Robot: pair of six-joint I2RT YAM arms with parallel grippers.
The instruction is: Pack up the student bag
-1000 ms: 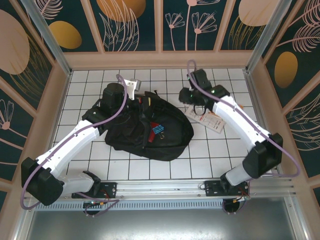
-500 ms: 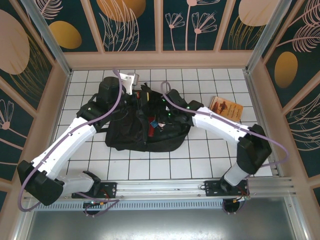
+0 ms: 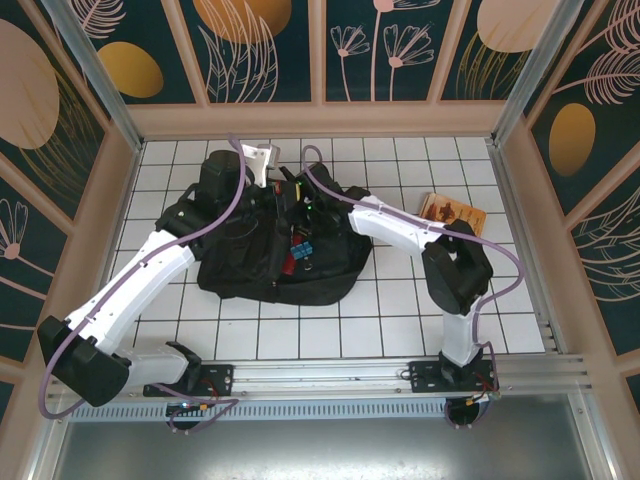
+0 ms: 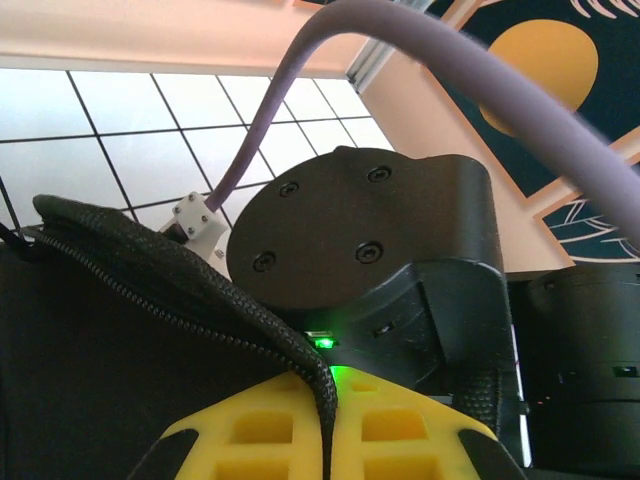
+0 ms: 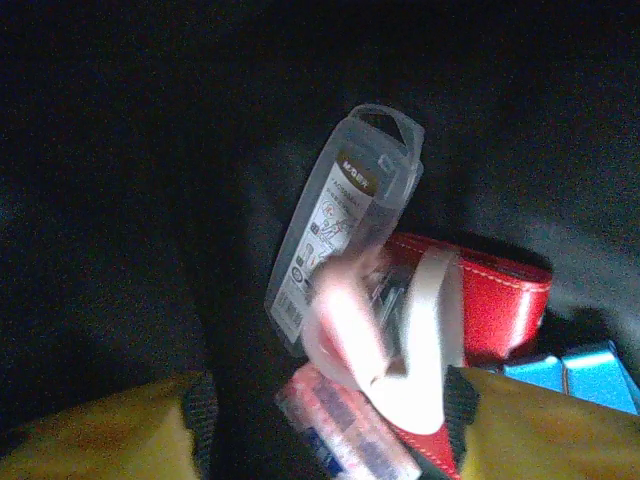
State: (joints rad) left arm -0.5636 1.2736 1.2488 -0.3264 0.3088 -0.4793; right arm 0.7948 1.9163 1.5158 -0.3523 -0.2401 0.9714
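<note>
- Bag point(image 3: 250, 265): lies flat mid-table point(image 3: 400, 320), its opening turned up, with both claws at its far end.
- Left claw point(image 4: 328, 395): the yellow fingers are pressed together on the bag's zipper edge point(image 4: 180, 290). The edge runs up between the pads and away to the claw's left.
- Relative to the left claw, black bag fabric fills the space below and left of the gripped edge.
- Housing point(image 4: 350, 230): the round black body of the right arm stands just ahead of the left claw, with a green light at its base.
- Right claw point(image 5: 325, 385): it sits inside the bag, with dark lining ahead of it and to both sides. The fingers are spread wide.
- Case point(image 5: 345, 200): clear plastic with a printed label, tilted. Its top is ahead of the right claw and its lower end reaches down between the fingers. In front of the case is a blurred white and pink thing, so it cannot be told whether either pad touches it.
- Pouch point(image 5: 495, 300): red, ahead and to the right of the right claw, just behind the case.
- Block point(image 5: 585, 375): blue, just ahead of the right finger.
- Book point(image 3: 452, 212): on the table outside the bag, well apart to the right of the right claw.
</note>
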